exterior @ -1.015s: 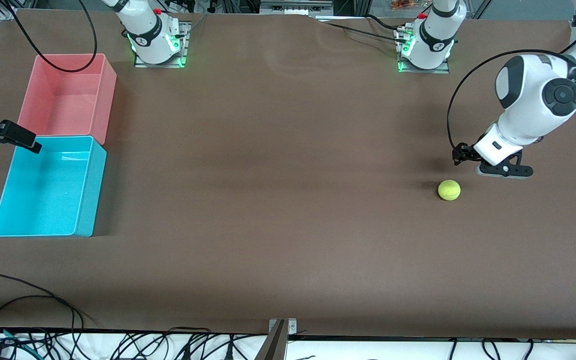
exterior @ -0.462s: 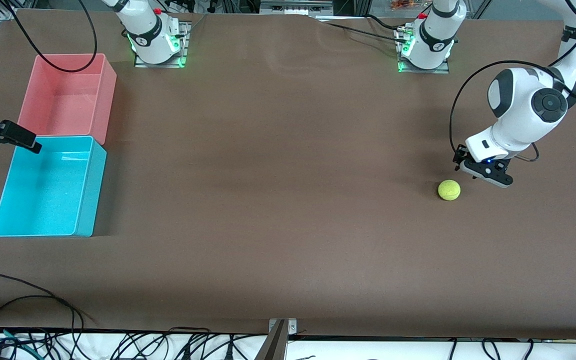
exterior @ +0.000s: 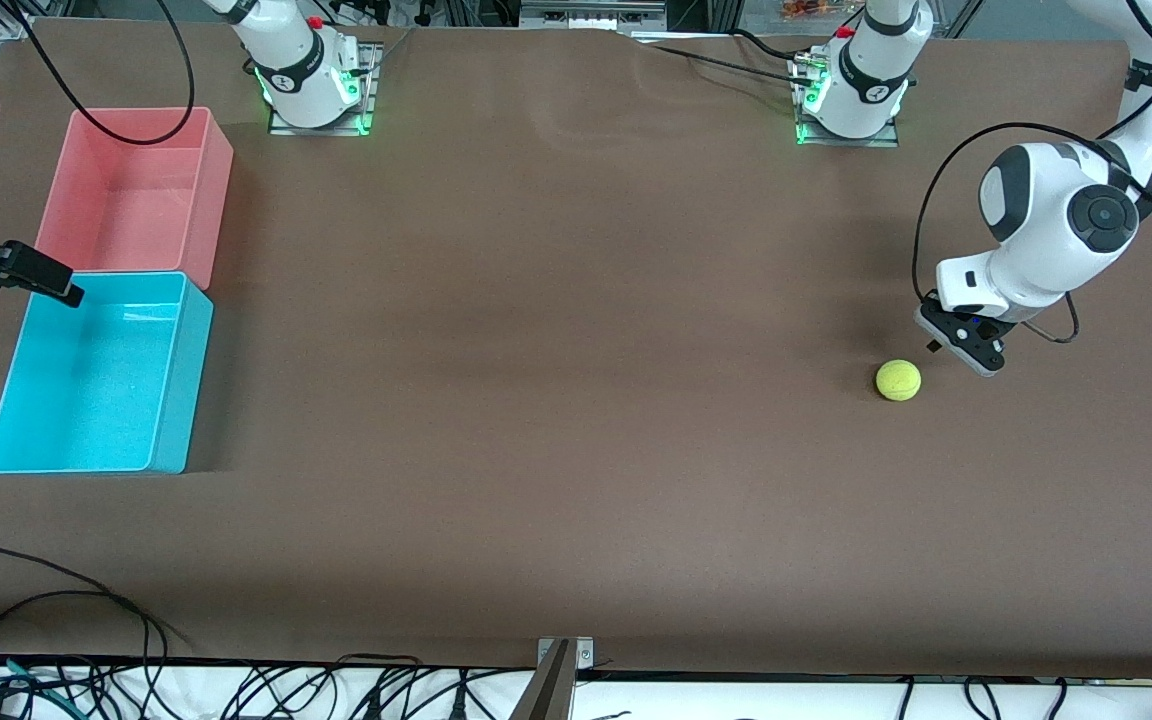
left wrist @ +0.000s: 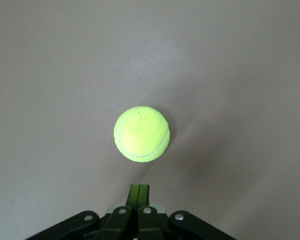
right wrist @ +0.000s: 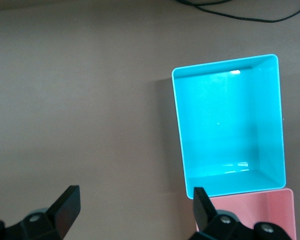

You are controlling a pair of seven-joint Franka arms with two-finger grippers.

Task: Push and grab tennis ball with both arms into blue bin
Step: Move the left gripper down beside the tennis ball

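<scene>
Left gripper (exterior: 968,350) sits low at the left arm's end of the table, fingers (left wrist: 139,192) pressed together, holding nothing. Tennis ball (exterior: 898,380) rests on the brown table (exterior: 556,400) just beside the fingertips, not touching. Right gripper (right wrist: 132,205) hangs over the rim of the blue bin (exterior: 171,370), fingers spread wide, empty, waiting. Pink bin (exterior: 211,190) touches the blue one.

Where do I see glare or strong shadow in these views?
Front view: green glow at both arm bases. Left wrist view: the tennis ball looks overexposed, casting a soft shadow on the table. Right wrist view: a white glare spot on the blue bin floor.
</scene>
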